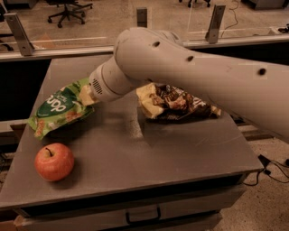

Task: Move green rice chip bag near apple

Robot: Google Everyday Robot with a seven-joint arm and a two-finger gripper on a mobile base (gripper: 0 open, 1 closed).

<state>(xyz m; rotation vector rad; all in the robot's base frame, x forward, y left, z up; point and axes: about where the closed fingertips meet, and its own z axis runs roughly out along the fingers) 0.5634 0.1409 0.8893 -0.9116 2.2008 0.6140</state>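
Note:
The green rice chip bag [61,107] lies on the left side of the grey table [149,153], a short way behind the apple. My gripper [86,96] is at the bag's right end, its fingers pressed into the crinkled top and shut on it. The arm reaches in from the right across the table's back. The apple [54,161], red-orange with a dark stem, sits at the front left of the table, apart from the bag.
A brown-and-cream bag [174,103] lies at the table's middle back, partly under my arm. The table has a drawer handle [142,215] at the front. Office chairs [67,9] and metal posts stand behind a ledge beyond the table.

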